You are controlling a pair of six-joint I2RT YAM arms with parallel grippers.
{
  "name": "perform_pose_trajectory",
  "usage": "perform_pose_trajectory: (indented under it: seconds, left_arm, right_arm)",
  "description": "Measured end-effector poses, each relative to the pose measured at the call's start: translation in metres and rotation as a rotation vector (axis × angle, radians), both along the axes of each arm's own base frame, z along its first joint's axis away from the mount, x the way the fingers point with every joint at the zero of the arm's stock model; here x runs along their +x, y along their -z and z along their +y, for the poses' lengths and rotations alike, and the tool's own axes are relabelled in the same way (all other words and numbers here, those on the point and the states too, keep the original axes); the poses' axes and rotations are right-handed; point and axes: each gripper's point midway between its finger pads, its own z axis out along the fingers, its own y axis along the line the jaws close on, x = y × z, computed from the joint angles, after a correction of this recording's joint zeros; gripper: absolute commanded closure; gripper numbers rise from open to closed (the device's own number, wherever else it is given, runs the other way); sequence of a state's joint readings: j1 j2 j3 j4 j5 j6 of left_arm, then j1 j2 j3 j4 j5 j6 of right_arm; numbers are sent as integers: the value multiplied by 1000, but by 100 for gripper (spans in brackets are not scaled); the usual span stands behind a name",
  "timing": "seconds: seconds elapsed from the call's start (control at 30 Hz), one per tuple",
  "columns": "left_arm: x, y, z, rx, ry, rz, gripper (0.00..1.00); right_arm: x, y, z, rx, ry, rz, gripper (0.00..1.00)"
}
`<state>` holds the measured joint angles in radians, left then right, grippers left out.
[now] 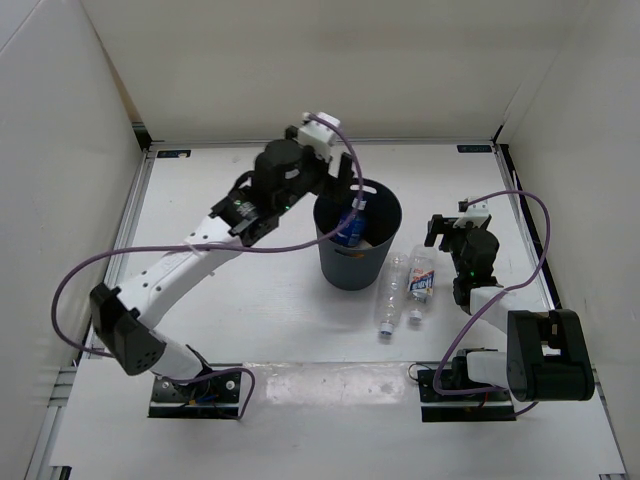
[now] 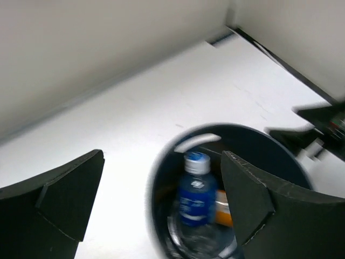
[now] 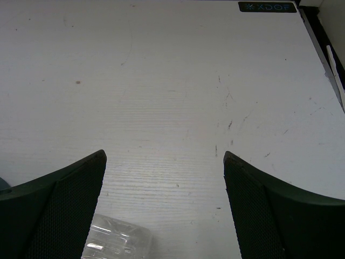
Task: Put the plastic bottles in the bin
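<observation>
The dark grey-blue bin (image 1: 340, 268) stands mid-table. My left gripper (image 1: 352, 188) is open over its far rim. Below it, in the left wrist view, the clear bottle with the blue label (image 2: 197, 202) is inside the bin (image 2: 161, 178), blurred and touching neither finger. The orange bottle (image 2: 223, 208) lies beside it. The plain clear bottle (image 1: 390, 296) and the white-red-blue labelled bottle (image 1: 422, 284) lie on the table right of the bin. My right gripper (image 1: 446, 230) is open and empty just beyond them. A clear bottle end (image 3: 116, 241) shows by its left finger.
White walls enclose the table on the left, far and right sides. A black rail (image 1: 520, 200) runs along the right edge. Purple cables loop off both arms. A small label (image 3: 267, 7) marks the far right corner.
</observation>
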<state>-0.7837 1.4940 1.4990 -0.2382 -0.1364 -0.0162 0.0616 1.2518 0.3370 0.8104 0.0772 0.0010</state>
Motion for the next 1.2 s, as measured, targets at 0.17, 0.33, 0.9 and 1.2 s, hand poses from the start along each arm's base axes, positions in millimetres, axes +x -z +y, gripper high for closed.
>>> perform_pose_trajectory:
  seconds: [0.17, 0.33, 0.9, 1.2]
  left_arm:
    - [26, -36, 87, -35, -245, -52, 0]
    - [31, -9, 174, -4, -490, 47, 0]
    - [-44, 139, 252, 144, -683, 365, 0]
    - [-49, 166, 273, 169, -748, 417, 0]
  right_arm:
    - [0, 0, 1, 0, 0, 0, 10]
    - [0, 0, 2, -1, -3, 0, 10]
    - [-3, -111, 41, -136, -162, 36, 10]
    - [-21, -102, 51, 79, -374, 576, 10]
